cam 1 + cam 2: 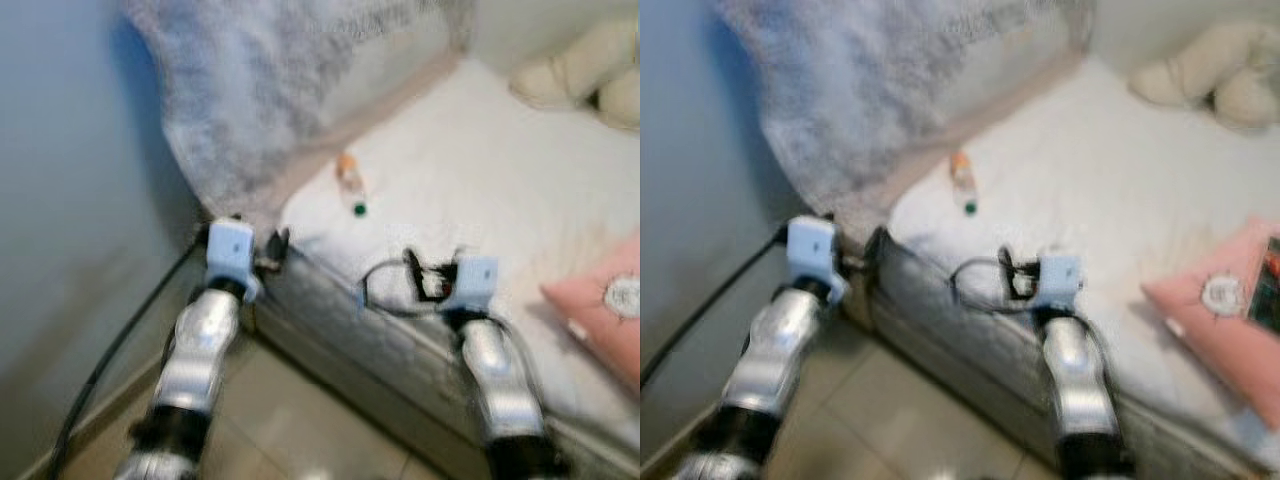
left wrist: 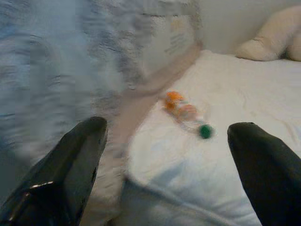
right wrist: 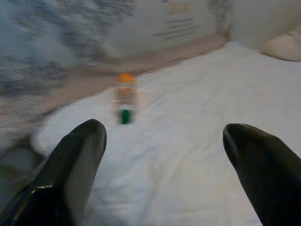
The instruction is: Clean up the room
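Left eye view: one bottle (image 1: 350,182), one pink cushion (image 1: 603,305), one bed (image 1: 500,190).

Soft, even indoor light, all four views smeared by motion blur, white bed (image 1: 520,190) bright and nearly washed out, bluish shade on the wall (image 1: 70,200), small bottle (image 2: 186,113) fuzzy, near fingers (image 3: 70,169) dark with faint glints

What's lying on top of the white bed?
On the bed: a small bottle, a pink pillow and a cream stuffed toy. Nothing under the covers can be seen.
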{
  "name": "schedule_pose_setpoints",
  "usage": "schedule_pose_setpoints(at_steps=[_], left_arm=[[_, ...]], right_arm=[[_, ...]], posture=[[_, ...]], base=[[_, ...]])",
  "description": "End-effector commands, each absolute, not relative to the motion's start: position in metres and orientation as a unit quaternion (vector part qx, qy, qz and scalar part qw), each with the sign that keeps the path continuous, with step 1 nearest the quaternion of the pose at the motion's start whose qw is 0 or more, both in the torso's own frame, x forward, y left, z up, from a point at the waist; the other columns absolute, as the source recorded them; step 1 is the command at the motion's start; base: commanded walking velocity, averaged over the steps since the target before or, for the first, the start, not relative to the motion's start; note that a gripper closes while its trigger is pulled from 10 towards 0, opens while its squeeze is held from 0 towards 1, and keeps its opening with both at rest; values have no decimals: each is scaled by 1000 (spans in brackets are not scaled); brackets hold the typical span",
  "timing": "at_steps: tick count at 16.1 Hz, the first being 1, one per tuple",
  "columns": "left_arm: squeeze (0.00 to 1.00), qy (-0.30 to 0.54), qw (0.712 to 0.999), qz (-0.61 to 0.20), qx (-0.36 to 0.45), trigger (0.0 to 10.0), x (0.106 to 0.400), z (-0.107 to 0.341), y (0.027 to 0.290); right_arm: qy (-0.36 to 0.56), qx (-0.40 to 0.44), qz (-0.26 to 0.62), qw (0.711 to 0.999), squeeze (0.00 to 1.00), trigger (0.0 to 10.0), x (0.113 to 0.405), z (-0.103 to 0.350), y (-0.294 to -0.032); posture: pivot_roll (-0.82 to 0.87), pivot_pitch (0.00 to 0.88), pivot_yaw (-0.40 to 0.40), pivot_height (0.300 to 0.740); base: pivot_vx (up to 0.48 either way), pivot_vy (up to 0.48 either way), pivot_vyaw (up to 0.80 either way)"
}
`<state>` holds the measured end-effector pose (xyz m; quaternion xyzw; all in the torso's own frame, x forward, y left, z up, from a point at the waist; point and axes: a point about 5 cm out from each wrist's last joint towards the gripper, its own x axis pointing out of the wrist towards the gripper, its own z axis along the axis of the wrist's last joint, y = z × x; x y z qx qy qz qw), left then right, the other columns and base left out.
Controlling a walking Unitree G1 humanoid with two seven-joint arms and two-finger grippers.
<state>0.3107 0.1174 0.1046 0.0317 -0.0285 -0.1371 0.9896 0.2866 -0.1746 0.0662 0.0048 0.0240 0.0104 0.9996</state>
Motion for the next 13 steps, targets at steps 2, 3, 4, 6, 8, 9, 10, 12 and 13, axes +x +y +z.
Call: schedule_pose_setpoints(at_steps=[2,3,4,6,8,9,10,12,13], left_arm=[[0,-26,991,-126,42,10000,312,104,125],[0,-25,991,-125,43,10000,312,103,125],[0,-23,991,-123,45,10000,312,103,126],[0,-20,991,-121,46,10000,311,101,128],[0,-17,991,-121,46,10000,308,98,127],[0,-16,991,-124,46,10000,307,96,126],[0,-18,990,-128,47,10000,307,96,125],[0,-17,990,-131,48,10000,307,96,125],[0,-16,990,-130,50,10000,307,96,126]], right_arm=[[29,14,7,999,0,10000,286,64,-174],[32,15,6,999,0,10000,286,63,-174],[33,16,4,999,0,10000,286,63,-174],[34,21,2,999,0,10000,284,61,-176],[36,23,0,999,0,10000,281,59,-179],[37,17,-4,999,0,10000,277,56,-182],[28,16,-2,999,0,10000,277,58,-181],[19,0,7,1000,0,10000,279,62,-179],[21,0,9,1000,0,10000,279,62,-178]], posture=[[73,0,-48,740],[73,0,-47,740],[73,0,-47,740],[71,0,-44,740],[70,0,-42,740],[70,0,-41,740],[69,0,-40,740],[66,0,-38,740],[66,0,-38,740]], base=[[0,0,-719],[0,0,-725],[0,0,-725],[0,0,-741],[0,0,-744],[0,0,-756],[0,0,-675],[0,0,0],[0,0,-756]])
